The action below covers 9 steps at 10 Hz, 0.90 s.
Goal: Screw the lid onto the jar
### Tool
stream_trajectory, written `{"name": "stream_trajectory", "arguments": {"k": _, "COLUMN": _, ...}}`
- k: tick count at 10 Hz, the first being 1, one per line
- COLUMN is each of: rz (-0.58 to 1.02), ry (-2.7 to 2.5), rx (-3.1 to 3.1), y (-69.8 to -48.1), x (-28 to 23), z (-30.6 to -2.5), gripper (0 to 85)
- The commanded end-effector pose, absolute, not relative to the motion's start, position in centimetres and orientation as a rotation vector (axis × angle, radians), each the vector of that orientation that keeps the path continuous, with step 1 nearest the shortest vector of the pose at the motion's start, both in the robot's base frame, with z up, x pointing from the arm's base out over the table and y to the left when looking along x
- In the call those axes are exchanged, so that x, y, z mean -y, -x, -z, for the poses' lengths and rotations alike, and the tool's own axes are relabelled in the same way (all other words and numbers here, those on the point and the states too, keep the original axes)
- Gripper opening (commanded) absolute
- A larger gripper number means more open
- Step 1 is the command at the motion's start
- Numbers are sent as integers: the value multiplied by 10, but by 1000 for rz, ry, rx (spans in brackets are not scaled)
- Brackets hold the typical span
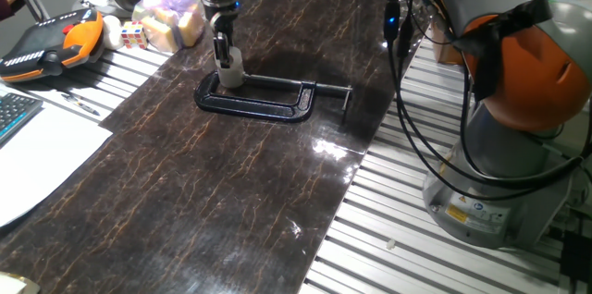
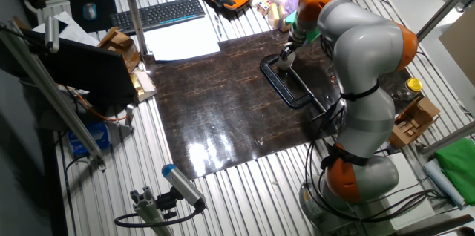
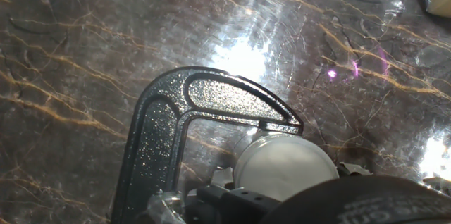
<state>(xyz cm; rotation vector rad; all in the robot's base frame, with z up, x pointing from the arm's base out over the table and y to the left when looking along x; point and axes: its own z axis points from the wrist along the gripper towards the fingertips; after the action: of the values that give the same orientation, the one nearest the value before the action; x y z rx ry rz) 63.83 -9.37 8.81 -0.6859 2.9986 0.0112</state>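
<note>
Hand view: small whitish translucent jar [image 3: 282, 168] stood lower centre of frame, inside the black cast C-clamp [image 3: 165, 132] on the dark marbled tabletop [image 3: 70, 41]. Two-finger gripper [image 1: 223, 51] sat directly over the jar; it was wide open; any grip on the lid could not be told. Advice: keep the axis vertical, turn with light downward pressure.

The whitish jar [image 1: 229, 76] stands upright inside the clamp's jaw; the lid [image 3: 285, 164] sits on it.
</note>
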Motion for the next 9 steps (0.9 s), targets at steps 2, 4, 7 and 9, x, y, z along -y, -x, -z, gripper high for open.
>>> {"name": "stream_trajectory", "arguments": {"k": 2, "rz": -3, "ry": 685, "rx": -2996, "y": -638, "x": 94, "z": -88, "gripper": 700}}
{"name": "stream_trajectory", "arguments": {"k": 4, "rz": 7, "ry": 676, "rx": -2998, "y": -638, "x": 94, "z": -88, "gripper": 690}}
{"name": "stream_trajectory", "arguments": {"k": 7, "rz": 11, "ry": 621, "rx": -3012, "y": -638, "x": 94, "z": -88, "gripper": 693}}
{"name": "stream_trajectory", "arguments": {"k": 9, "rz": 6, "ry": 561, "rx": -3025, "y": -638, "x": 94, "z": -87, "gripper": 693}}
